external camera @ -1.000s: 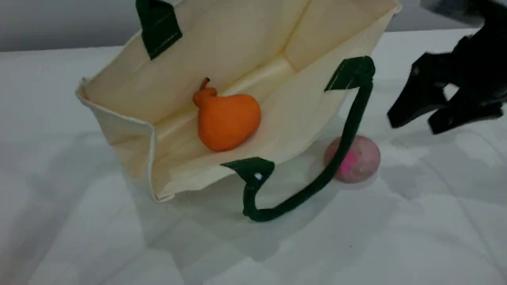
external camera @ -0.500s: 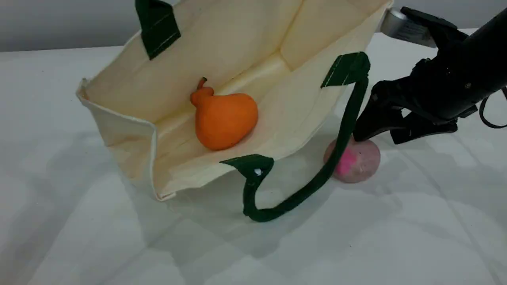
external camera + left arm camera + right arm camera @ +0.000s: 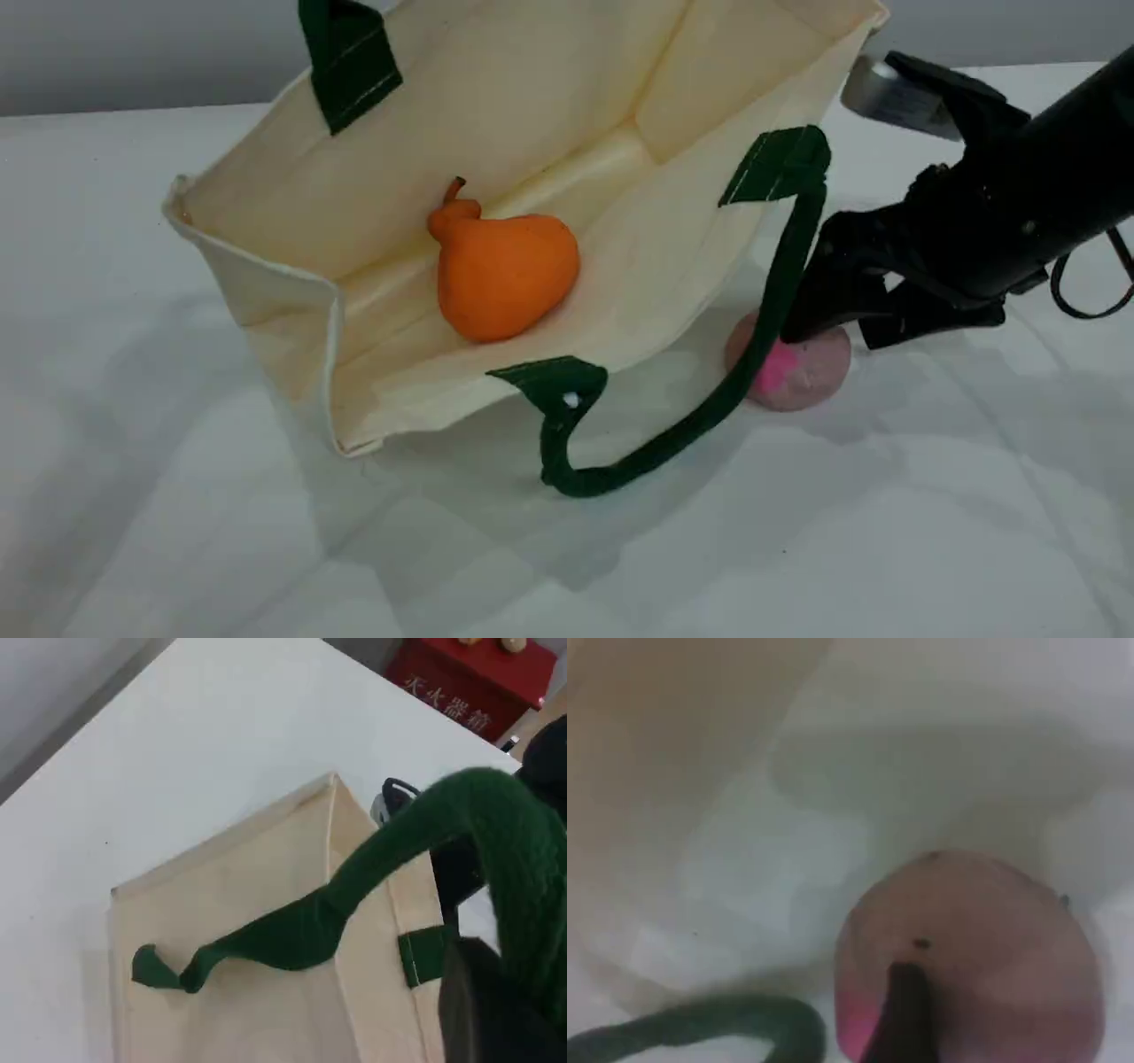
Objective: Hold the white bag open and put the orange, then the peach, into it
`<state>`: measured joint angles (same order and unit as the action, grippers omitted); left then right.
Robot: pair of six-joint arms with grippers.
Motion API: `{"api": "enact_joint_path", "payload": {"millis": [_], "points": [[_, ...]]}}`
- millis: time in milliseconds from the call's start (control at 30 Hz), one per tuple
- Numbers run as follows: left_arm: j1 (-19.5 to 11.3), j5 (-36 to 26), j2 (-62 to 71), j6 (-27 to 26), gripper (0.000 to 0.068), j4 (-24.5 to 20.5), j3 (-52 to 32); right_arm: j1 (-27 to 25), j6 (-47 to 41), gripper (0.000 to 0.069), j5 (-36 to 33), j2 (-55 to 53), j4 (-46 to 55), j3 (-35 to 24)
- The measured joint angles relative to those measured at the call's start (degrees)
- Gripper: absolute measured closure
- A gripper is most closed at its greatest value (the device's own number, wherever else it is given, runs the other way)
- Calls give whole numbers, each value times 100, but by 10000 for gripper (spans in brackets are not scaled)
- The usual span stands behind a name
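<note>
Probably light and quick to roll, the peach (image 3: 811,377) wants the spread right gripper (image 3: 833,337) across its middle; the left gripper (image 3: 505,997) clamps the strap (image 3: 354,895).

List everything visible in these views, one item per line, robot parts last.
white bag: one, cream-white, on the table with its mouth open toward the scene camera
orange: one, bright orange, lying inside the bag
peach: one, pinkish-grey with a pink patch, on the table right of the bag
near handle: one, dark green, drooping onto the table across the front of the peach
far handle: one, dark green, pulled up
table: one, white
red box: one, red with lettering, beyond the table
left gripper: one, black, shut on the far handle
right gripper: one, black, open, tips at the peach
</note>
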<state>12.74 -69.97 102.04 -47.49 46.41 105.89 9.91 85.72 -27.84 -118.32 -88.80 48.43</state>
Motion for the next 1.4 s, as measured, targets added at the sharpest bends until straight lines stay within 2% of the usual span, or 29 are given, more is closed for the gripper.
{"api": "enact_joint_path", "payload": {"millis": [167,333,400,467,567,600,633,833,967,1167,1400], "points": [[0,0,0,0,622,5,0,0,393,148,-259,-84,-367,0],[0,0,0,0,622,5,0,0,432,165,-322,-110,-512,0],[0,0,0,0,622,11,0,-5,426,218,-420,-110,-505,0],[0,0,0,0,622,29,0,-5,426,305,-443,-110,-493,0],[0,0,0,0,622,29,0,-5,426,475,-558,-110,-460,0],[0,0,0,6,622,29,0,-5,426,520,-590,-110,-432,0],[0,0,0,6,622,29,0,-5,426,538,-595,-110,-424,0],[0,0,0,6,622,29,0,-43,243,538,-633,-104,-259,0],[0,0,0,6,622,29,0,-267,-97,538,-640,-57,112,-5],[0,0,0,6,622,24,0,-950,-699,538,-588,290,775,-5],[0,0,0,6,622,24,0,-2054,-1310,538,-792,1138,1248,-5]]}}
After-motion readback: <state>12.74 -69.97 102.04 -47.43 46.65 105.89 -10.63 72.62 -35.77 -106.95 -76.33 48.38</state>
